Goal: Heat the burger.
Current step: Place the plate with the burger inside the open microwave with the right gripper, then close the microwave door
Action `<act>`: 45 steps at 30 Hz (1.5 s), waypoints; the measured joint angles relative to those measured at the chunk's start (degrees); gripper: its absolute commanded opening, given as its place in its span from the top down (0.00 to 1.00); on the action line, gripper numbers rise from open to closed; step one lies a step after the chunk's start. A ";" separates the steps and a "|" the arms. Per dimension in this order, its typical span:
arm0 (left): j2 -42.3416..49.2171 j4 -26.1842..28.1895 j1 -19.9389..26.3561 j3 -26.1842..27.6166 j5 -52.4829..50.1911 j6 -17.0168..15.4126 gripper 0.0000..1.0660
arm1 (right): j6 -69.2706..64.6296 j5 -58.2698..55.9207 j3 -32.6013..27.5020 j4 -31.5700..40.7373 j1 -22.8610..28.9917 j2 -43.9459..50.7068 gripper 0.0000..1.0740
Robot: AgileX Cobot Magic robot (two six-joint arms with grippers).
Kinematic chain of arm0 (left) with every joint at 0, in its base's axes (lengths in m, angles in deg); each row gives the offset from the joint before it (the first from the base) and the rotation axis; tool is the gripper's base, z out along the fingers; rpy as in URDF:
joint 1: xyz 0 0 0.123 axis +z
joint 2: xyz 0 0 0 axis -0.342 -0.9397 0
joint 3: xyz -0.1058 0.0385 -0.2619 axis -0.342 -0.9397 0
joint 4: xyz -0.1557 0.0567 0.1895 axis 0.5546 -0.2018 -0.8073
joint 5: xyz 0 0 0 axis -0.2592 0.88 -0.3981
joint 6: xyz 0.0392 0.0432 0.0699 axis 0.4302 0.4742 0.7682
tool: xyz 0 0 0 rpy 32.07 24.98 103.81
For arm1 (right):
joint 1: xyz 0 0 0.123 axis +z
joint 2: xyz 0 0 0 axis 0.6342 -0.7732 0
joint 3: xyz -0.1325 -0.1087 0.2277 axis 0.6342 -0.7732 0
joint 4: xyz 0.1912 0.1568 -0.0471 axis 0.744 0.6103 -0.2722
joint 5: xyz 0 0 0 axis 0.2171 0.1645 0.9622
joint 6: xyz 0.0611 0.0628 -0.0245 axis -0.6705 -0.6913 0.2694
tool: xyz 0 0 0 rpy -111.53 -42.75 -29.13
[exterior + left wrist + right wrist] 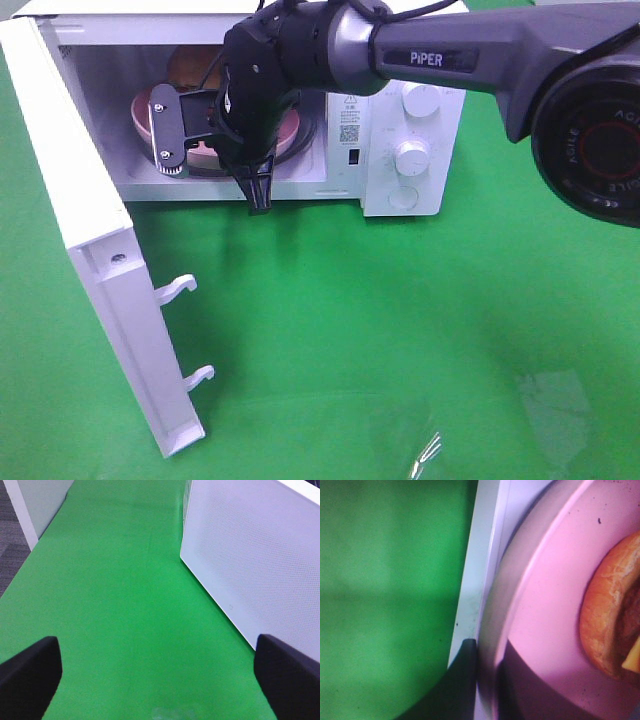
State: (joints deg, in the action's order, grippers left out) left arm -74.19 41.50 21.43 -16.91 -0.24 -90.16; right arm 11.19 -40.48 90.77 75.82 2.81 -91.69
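Right claw (486, 677): clamped on the rim of the plate (545, 605). Left claw (160, 674): fingers held wide apart over the green cloth (125, 605).

Counted: two claws, one burger (602, 620), one pink plate, one microwave (400, 120), its door (90, 250) open.

The burger is seen on the plate inside the microwave. Yellow cheese and dark patty are shown by the right wrist view only. The brown bun top is shown by the high view.

Green-draped worktop.
Bright green cloth surface (400, 330) with a pale glare patch (430, 452); grey carpeted floor (12, 545) and a white upright panel (42, 500) border one side.
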 measured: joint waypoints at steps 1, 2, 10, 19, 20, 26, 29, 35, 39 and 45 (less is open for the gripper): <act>0.00 0.00 0.00 0.00 0.00 0.00 0.10 | 0.00 0.00 0.11 0.00 0.00 -0.40 0.94; 0.00 0.00 0.00 0.00 0.00 0.00 0.10 | 0.00 0.00 0.11 0.00 0.00 -0.40 0.94; 0.00 0.00 0.00 0.00 0.00 0.00 0.10 | -4.18 3.27 0.40 -0.52 0.00 -1.15 0.79; 0.00 0.00 0.00 0.00 0.00 0.00 0.10 | -6.53 4.47 0.69 -0.80 0.00 -1.09 0.57; 0.00 0.00 0.00 0.00 0.00 0.00 0.10 | -6.59 4.47 0.69 -0.86 0.00 -1.09 0.54; 0.00 0.00 0.00 0.00 0.00 0.00 0.10 | -6.59 4.35 0.69 -0.86 0.00 -1.09 0.53; 0.00 0.00 0.00 0.00 0.00 0.00 0.10 | -8.31 4.18 0.69 -0.86 0.00 -1.09 0.52; 0.00 0.00 0.00 0.00 0.00 0.00 0.10 | -10.94 3.90 0.69 -0.86 0.00 0.00 0.49; 0.00 0.00 0.00 0.00 0.00 0.00 0.10 | -11.63 2.75 0.69 -0.69 0.00 0.52 0.46; 0.00 0.00 0.00 0.00 0.00 0.00 0.10 | -11.97 1.72 -0.97 -0.69 0.00 1.83 0.39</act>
State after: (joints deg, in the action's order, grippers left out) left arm -74.19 41.50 21.43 -16.91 -0.24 -90.16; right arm -0.78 -38.76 89.79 75.13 2.81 -89.86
